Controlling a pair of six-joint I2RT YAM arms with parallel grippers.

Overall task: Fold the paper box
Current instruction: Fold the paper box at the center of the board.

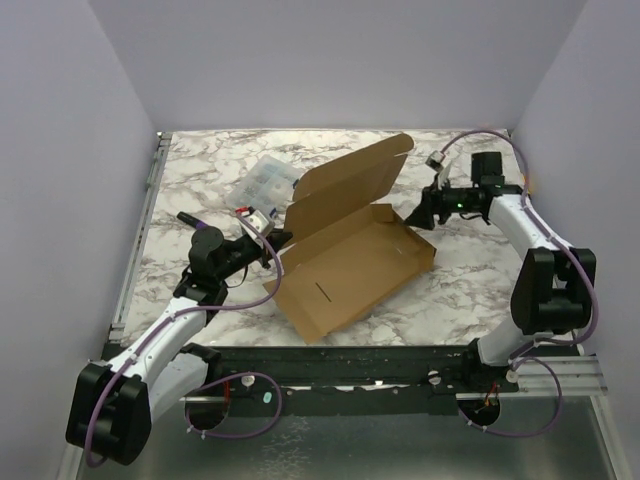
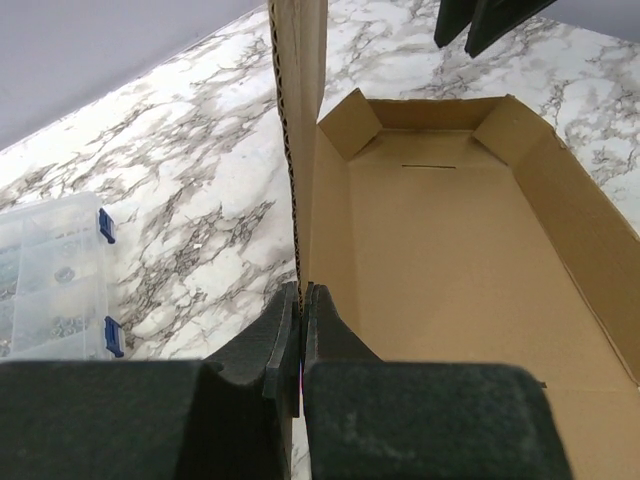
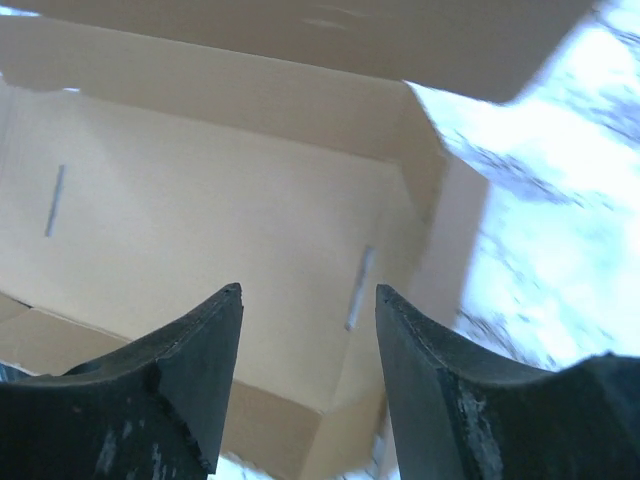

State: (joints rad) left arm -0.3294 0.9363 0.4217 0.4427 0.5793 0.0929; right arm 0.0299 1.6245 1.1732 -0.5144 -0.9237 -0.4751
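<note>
From above, the paper box (image 1: 350, 265) lies in the middle of the bench (image 1: 200, 170), between the two arms. Its tray is only partly formed and its lid panel (image 1: 345, 185) slopes up and away towards the back. The left gripper (image 1: 268, 228) is at the box's left end, apparently to steady the box while the other arm works. The right gripper (image 1: 418, 218) sits at the far right corner of the tray, close to the end wall. A clear plastic case (image 1: 268, 180) lies behind the left gripper, apart from the box and playing no part here.

In the left wrist view, the left gripper (image 2: 302, 300) is pinched shut on the edge of the upright cardboard panel (image 2: 295, 120). This grip likely keeps the panel vertical and stops the light box from sliding. The tray (image 2: 450, 270) stretches away with both corner tabs folded inward at its far end. The dark tips of the right gripper (image 2: 480, 20) show beyond that end. The plastic case (image 2: 50, 270) sits at the left edge.

In the right wrist view, the right gripper (image 3: 308, 295) stands moderately wide with nothing between its fingers. It hovers over the tray floor (image 3: 200, 220) near an end wall with a slot. It looks placed to press or tuck that end, though I cannot tell whether it touches the cardboard.
</note>
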